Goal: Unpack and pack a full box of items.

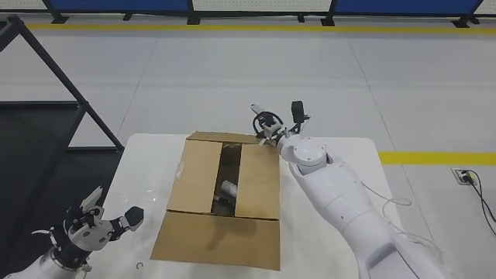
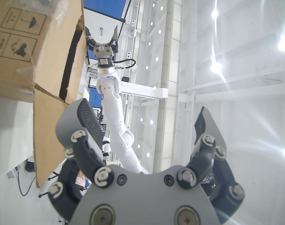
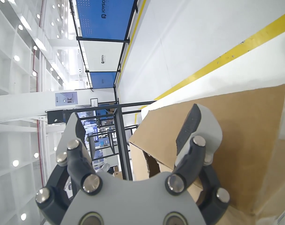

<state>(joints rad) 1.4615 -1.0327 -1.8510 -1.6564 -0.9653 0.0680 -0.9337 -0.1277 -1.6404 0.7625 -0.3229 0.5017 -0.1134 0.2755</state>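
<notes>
The left end effector (image 1: pixel 112 208) hangs well apart from the box's near left corner. Its fingers are spread wide with nothing between them. The box (image 1: pixel 260 182) sits in the middle of the counter (image 1: pixel 353 155). Two of its top flaps lie nearly flat with a dark gap between them, where a pale item (image 1: pixel 226 191) shows, too small to identify. Another flap folds outward on the box's near side. The right end effector (image 1: pixel 279 113) is at the box's far right corner, spread wide and empty. One finger (image 3: pixel 198 122) is over the cardboard there; I cannot tell whether it touches.
</notes>
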